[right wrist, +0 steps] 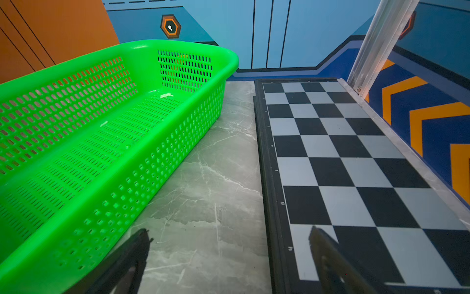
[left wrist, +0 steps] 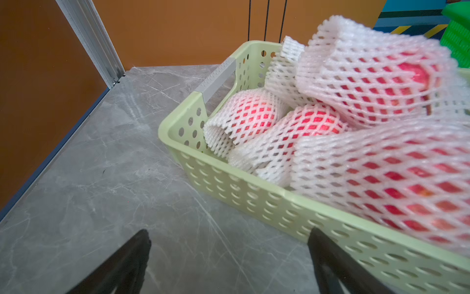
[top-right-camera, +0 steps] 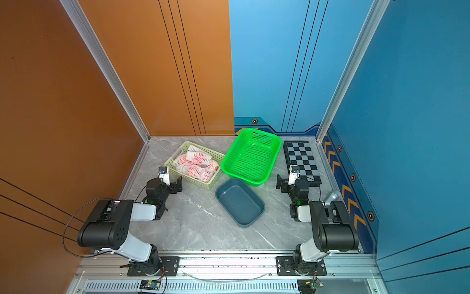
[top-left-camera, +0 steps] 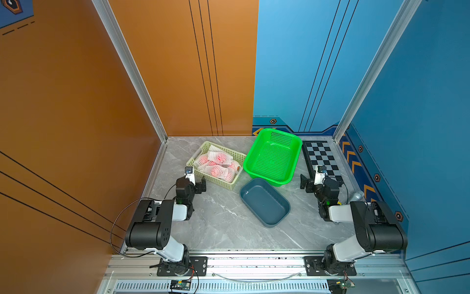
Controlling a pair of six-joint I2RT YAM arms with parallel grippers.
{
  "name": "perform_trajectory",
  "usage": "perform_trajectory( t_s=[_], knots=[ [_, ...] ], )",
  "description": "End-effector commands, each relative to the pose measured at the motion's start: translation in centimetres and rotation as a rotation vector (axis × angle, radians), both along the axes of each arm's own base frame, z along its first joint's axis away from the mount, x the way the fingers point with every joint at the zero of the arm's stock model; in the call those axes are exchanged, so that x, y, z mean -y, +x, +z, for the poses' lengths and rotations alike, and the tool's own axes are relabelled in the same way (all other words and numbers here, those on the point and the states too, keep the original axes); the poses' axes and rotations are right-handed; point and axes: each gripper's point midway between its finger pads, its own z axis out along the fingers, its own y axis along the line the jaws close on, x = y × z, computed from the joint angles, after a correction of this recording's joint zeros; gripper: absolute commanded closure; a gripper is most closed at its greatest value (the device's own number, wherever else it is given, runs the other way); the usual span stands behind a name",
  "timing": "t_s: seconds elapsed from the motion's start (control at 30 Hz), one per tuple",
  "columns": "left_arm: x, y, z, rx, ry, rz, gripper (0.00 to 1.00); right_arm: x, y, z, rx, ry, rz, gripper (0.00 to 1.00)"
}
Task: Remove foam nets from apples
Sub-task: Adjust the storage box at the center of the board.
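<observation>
In both top views my left gripper [top-left-camera: 197, 181] hangs low over the grey marble bench [top-left-camera: 223, 226], just beside the near wall of the pale perforated basket [top-left-camera: 221, 182], with its jaws apart and nothing between them. That basket holds the foam nets [top-left-camera: 218, 163], each white mesh sleeve wrapped around one of the apples [top-left-camera: 217, 173], piled together so I cannot count them. My right gripper [top-left-camera: 310, 182] sits on the far side of the bench, also spread wide and carrying nothing, between the green basket [top-left-camera: 264, 178] and the chessboard [top-left-camera: 320, 155]. A dark blue tub [top-left-camera: 264, 203] lies nearer my bases, touching or nearly touching the green basket's near corner. From my left wrist I see my two black fingers [left wrist: 127, 262] well apart at the edge of the picture, one over bare bench and the other just in front of the pale basket's slotted wall. The netted apples fill that basket to the rim, red showing through the diamond holes, and the open sleeve ends stick out past the fruit. From my right wrist the jaws are again wide, one finger by the green basket's wall and the other over the chessboard's squares; a strip of bare bench runs between the two.
</observation>
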Motion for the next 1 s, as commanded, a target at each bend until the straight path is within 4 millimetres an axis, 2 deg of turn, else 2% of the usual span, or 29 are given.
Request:
perform_trajectory(
  t_s=[0.0, 0.97],
  knots=[
    [-0.12, 0.45, 0.43, 0.012, -0.003, 0.007, 0.02, 0.1, 0.27, -0.3, -0.016, -0.002, -0.015, 0.0],
    [0.27, 0.22, 0.45, 0.013, 0.015, -0.003, 0.02, 0.16, 0.25, -0.32, -0.016, -0.001, -0.016, 0.0]
  ],
)
